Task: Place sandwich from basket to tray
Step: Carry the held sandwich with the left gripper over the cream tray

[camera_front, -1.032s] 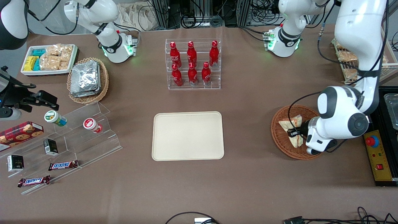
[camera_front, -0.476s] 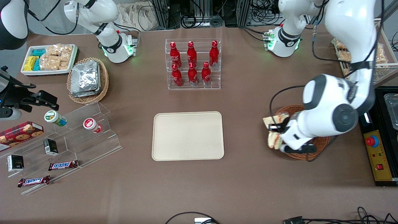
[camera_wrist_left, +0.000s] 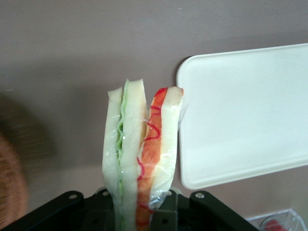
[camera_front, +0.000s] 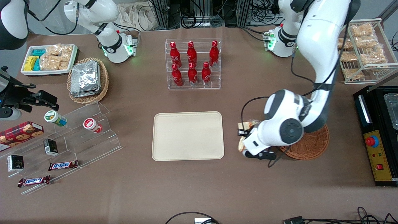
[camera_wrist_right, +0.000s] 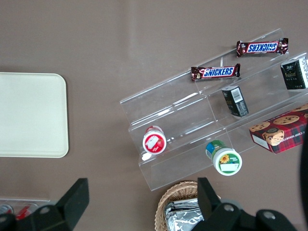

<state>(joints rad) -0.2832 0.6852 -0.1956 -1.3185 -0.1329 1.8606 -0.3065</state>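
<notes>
Gripper [camera_front: 242,134] on the left arm is clamped on the sandwich [camera_front: 245,126], holding it up in the air over the bare brown table [camera_front: 199,186], in the gap between the tray [camera_front: 188,136] and the basket [camera_front: 311,143]. So the sandwich is out of the basket and just beside the tray's short edge, not over it yet. In the wrist view the sandwich [camera_wrist_left: 139,149] stands on edge between the black fingers [camera_wrist_left: 103,211], green filling on one slice and red-orange on the other, clear wrap around it, with a corner of the tray [camera_wrist_left: 250,110] right next to it.

Going across the front view from the parked arm's end: a white tub of snack packs [camera_front: 49,59], a tan wicker basket with foil packs [camera_front: 88,80] beside it, and nearer the camera a clear stepped stand [camera_front: 80,137] with two small cups, little black boxes, a cookie box [camera_front: 20,132] and two Snickers bars [camera_front: 63,165]. Mid-table there's the cream tray, nothing on it, and farther from the camera a clear rack of red bottles [camera_front: 192,63]. Then the arm with the sandwich, then the reddish-brown basket partly hidden under the arm's elbow. Toward the working arm's end sits a wire rack of snack packs [camera_front: 362,49] and a black unit with a red button [camera_front: 372,141].
</notes>
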